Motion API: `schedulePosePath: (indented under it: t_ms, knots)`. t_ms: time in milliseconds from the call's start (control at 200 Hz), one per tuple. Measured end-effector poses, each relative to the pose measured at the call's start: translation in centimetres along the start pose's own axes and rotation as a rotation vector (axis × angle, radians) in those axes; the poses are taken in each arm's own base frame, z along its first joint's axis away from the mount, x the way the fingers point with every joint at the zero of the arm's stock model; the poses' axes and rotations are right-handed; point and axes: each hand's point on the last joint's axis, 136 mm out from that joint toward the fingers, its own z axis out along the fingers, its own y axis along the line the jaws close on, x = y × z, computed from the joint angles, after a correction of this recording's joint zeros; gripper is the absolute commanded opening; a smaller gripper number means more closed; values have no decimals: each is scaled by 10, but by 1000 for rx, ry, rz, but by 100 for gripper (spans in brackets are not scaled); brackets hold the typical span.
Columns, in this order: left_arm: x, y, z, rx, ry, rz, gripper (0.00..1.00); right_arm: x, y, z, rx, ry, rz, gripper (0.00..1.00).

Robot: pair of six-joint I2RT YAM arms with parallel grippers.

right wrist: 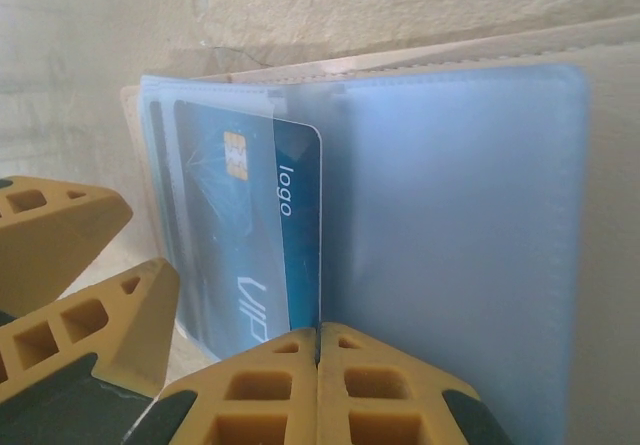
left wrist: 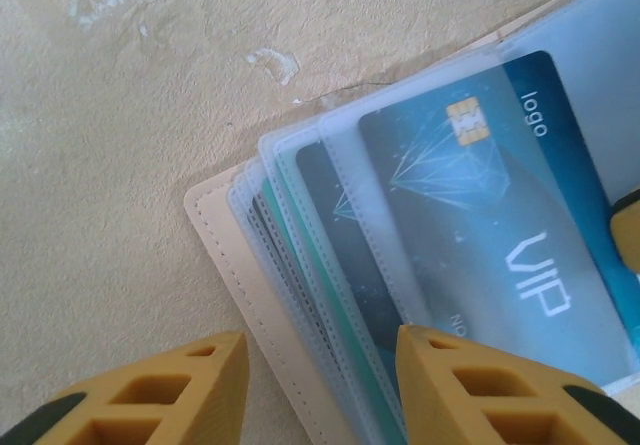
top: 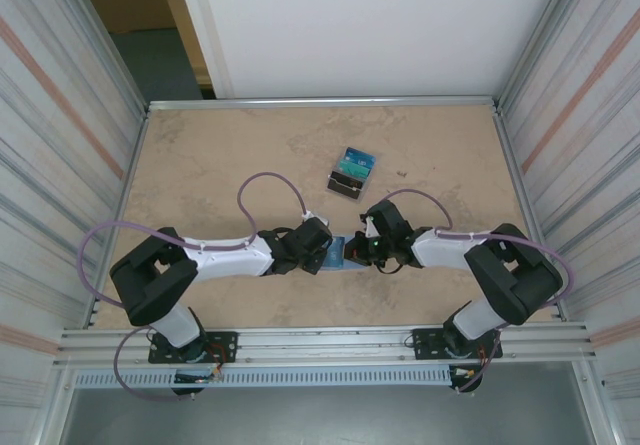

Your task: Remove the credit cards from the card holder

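1. The open tan folding card holder [left wrist: 215, 235] is lying on the beige table [top: 200, 155].
2. The left gripper [left wrist: 320, 350] is straddling its edge, jaws half-parted, empty.
3. The right gripper [right wrist: 318, 330], jaws shut, is seemingly pinching the VIP card's edge.

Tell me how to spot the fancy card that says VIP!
Start at the sandy table, then find the open tan card holder lying near its front, in the middle. The VIP card lies in the top see-through sleeve. It is bright blue with a gold chip and a diamond drawing, while the other cards underneath show just teal and dark edges.
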Motion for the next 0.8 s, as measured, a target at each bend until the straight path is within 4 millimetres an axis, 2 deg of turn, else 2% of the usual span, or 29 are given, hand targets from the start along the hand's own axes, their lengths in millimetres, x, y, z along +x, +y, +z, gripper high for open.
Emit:
schedulePosePath:
  t_ms: [316, 361, 471, 521, 646, 802]
  knots:
    - [-1, 1, 0, -6, -3, 12, 46, -3, -4, -9, 45, 1, -13, 0]
    - [-1, 1, -1, -7, -5, 19, 50, -4, -4, -10, 50, 1, -16, 0]
    - [-4, 2, -3, -9, -16, 45, 70, -8, -4, -13, 60, -6, -22, 0]
    - [-5, 2, -4, -11, -20, 52, 74, -8, -4, -13, 64, -4, -26, 0]
    - [-13, 0, -6, -14, -38, 76, 76, -8, -5, -14, 70, 0, -31, 0]
    - [-26, -3, -6, -26, -59, 88, 72, -8, -9, -15, 79, 1, -20, 0]
